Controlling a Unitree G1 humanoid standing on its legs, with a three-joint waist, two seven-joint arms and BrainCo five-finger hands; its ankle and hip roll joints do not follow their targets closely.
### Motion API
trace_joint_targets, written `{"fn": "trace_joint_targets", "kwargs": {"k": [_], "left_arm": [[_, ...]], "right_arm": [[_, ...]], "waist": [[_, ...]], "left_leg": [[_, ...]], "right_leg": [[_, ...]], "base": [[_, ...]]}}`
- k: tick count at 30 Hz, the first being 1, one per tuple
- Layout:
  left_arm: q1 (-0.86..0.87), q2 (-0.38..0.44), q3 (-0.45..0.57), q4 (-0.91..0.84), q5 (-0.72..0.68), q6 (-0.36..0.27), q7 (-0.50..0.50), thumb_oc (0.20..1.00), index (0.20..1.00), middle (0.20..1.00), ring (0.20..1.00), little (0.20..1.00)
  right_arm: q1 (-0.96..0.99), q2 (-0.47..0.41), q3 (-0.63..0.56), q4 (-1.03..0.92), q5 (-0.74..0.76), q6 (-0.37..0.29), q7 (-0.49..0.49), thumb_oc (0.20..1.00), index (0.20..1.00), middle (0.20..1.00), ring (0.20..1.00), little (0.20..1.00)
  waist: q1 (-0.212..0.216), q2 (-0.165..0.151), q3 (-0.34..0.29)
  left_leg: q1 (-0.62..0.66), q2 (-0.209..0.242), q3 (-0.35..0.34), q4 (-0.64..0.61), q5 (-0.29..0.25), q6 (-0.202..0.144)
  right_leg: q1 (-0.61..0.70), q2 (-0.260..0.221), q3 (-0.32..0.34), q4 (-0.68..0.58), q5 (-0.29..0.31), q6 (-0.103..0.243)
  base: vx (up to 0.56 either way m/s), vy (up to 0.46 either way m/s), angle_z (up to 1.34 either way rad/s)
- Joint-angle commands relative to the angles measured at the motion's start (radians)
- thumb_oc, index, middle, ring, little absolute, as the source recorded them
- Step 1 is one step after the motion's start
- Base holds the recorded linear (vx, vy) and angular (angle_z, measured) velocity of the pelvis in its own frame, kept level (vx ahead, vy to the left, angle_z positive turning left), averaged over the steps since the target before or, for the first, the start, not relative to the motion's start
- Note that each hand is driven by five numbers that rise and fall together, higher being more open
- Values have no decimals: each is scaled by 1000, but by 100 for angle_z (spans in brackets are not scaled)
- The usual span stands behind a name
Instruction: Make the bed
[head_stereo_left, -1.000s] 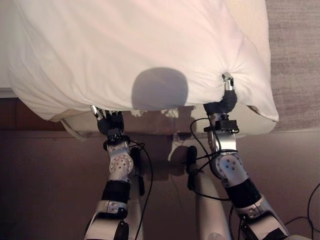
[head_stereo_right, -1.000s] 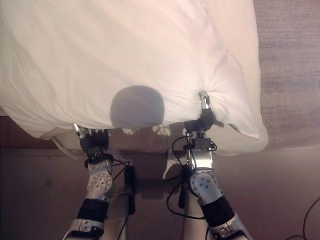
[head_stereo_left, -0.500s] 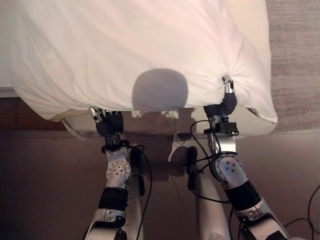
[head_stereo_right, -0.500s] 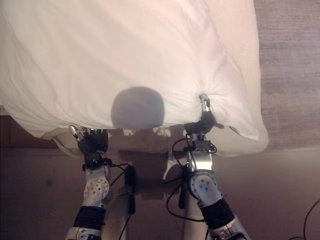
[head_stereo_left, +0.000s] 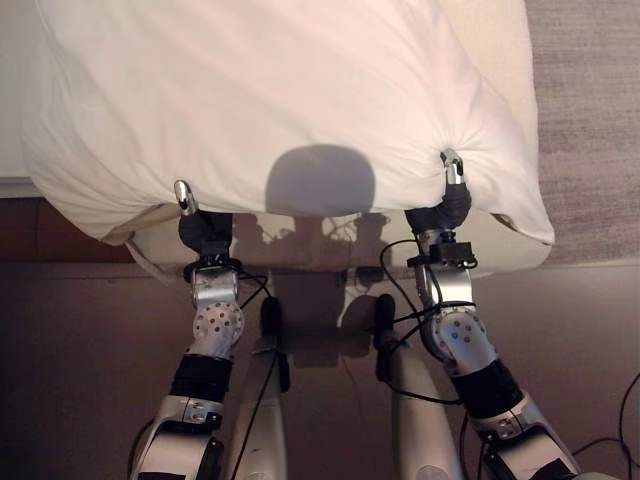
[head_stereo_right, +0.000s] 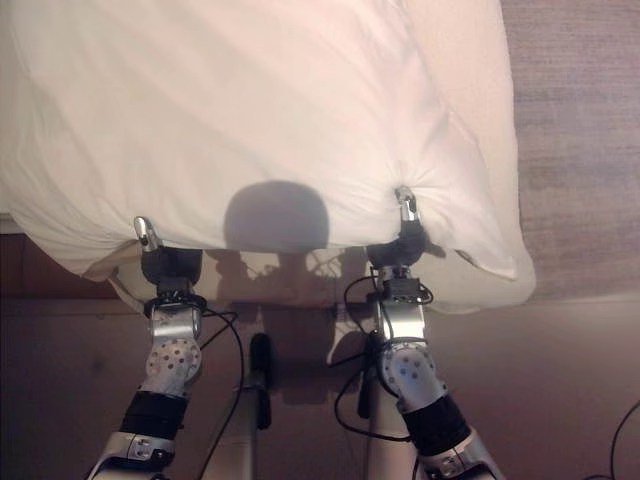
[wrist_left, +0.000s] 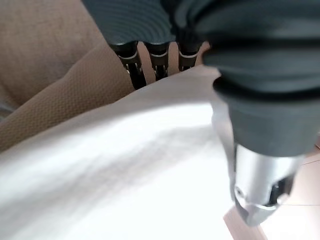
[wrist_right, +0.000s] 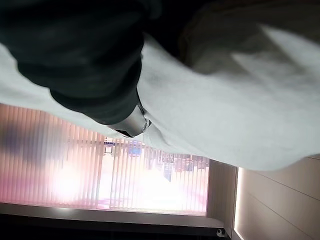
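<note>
Left hand (head_stereo_left: 192, 215) just came up, still open, to the white duvet (head_stereo_left: 280, 100) at the bed's (head_stereo_left: 500, 40) near edge, thumb on top. Right hand (head_stereo_left: 452, 190) still clamped on it. Only the right side held, left hand probably ready to grip.

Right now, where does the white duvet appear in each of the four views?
Left eye view: duvet covers the upper part.
Right eye view: same, upper part.
Left wrist view: white cloth under the left hand, thumb on top.
Right wrist view: cloth beside the right hand.
Shared landmark: the puckered spot at the right thumb.
</note>
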Motion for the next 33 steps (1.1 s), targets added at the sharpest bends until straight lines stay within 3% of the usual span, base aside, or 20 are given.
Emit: {"fn": "trace_joint_targets", "kwargs": {"k": [1, 2, 3, 4, 18, 24, 25, 27, 28, 29, 31, 33], "left_arm": [[-86, 46, 34, 34, 115, -58, 65, 1000, 1000, 1000, 1000, 1000], [-91, 56, 43, 44, 124, -61, 76, 1000, 1000, 1000, 1000, 1000], [-91, 60, 50, 52, 129, -64, 86, 768, 768, 768, 768, 768], [-100, 68, 59, 77, 129, -74, 118, 219, 219, 219, 219, 219], [-67, 23, 175, 103, 115, -175, 199, 200, 200, 200, 200, 200], [67, -45, 207, 35, 137, -178, 212, 200, 200, 200, 200, 200], [84, -56, 215, 23, 140, -179, 210, 200, 200, 200, 200, 200], [109, -84, 220, -11, 155, -190, 214, 200, 200, 200, 200, 200], [124, -95, 229, -25, 154, -195, 218, 200, 200, 200, 200, 200], [130, -100, 235, -28, 159, -202, 222, 200, 200, 200, 200, 200], [148, -102, 242, -38, 169, -197, 215, 200, 200, 200, 200, 200], [145, -97, 240, -59, 185, -223, 218, 200, 200, 200, 200, 200]], "right_arm": [[12, -14, -76, -145, -29, -36, 44, 200, 200, 200, 200, 200], [14, -17, -76, -143, -30, -36, 40, 200, 200, 200, 200, 200], [17, -17, -79, -141, -30, -37, 37, 200, 200, 200, 200, 200], [22, -19, -82, -138, -36, -39, 24, 200, 200, 200, 200, 200], [93, -31, -121, -105, -68, -40, -46, 200, 200, 200, 200, 200], [177, -56, -183, -33, -118, -19, -91, 200, 200, 200, 200, 200], [189, -62, -193, -14, -129, -17, -98, 200, 200, 200, 200, 200], [202, -67, -211, 47, -148, -10, -114, 200, 200, 200, 200, 200], [205, -60, -210, 60, -141, -21, -125, 200, 200, 200, 200, 200], [208, -60, -212, 80, -142, -19, -122, 200, 200, 200, 200, 200], [217, -70, -224, 130, -157, -18, -131, 200, 200, 200, 200, 200], [216, -64, -245, 185, -181, -37, -153, 200, 200, 200, 200, 200]], "waist": [[-29, 40, -86], [-30, 42, -86], [-30, 44, -86], [-30, 48, -87], [-32, 73, -89], [-18, 76, -87], [-13, 67, -81], [16, 38, -53], [24, 26, -53], [21, 17, -53], [13, 4, -48], [29, 4, -58]], "left_leg": [[-38, -48, 19, -12, 4, 52], [-37, -47, 21, -14, 5, 52], [-36, -46, 22, -16, 7, 51], [-34, -46, 23, -21, 12, 48], [51, -37, 31, -118, 60, 32], [116, -15, 14, -172, 123, -10], [112, -9, 7, -155, 131, -15], [112, -37, -99, -61, 161, -37], [136, -38, -137, -84, 143, -29], [146, -22, -143, -108, 146, -21], [186, 88, -115, -148, 169, -12], [248, 189, -167, -286, 249, -35]], "right_leg": [[2, 58, -24, -37, 12, 5], [2, 60, -23, -37, 13, 5], [2, 60, -22, -39, 14, 5], [4, 59, -22, -43, 15, 6], [53, 83, -7, -84, 13, 1], [123, 114, -35, -100, -24, -26], [138, 119, -38, -105, -34, -34], [164, 130, -32, -97, -41, -50], [171, 134, -22, -91, -52, -54], [170, 133, -19, -87, -52, -55], [170, 123, -10, -50, -83, -54], [136, 113, 34, -6, -81, -27]], "base": [[0, 0, 0], [0, 0, 0], [0, 0, 0], [0, 0, 0], [-2, -31, -6], [10, -156, -8], [-28, -235, 6], [-27, -165, 6], [-14, -92, 1], [3, -79, -3], [-17, 13, 4], [-12, 287, 23]]}}
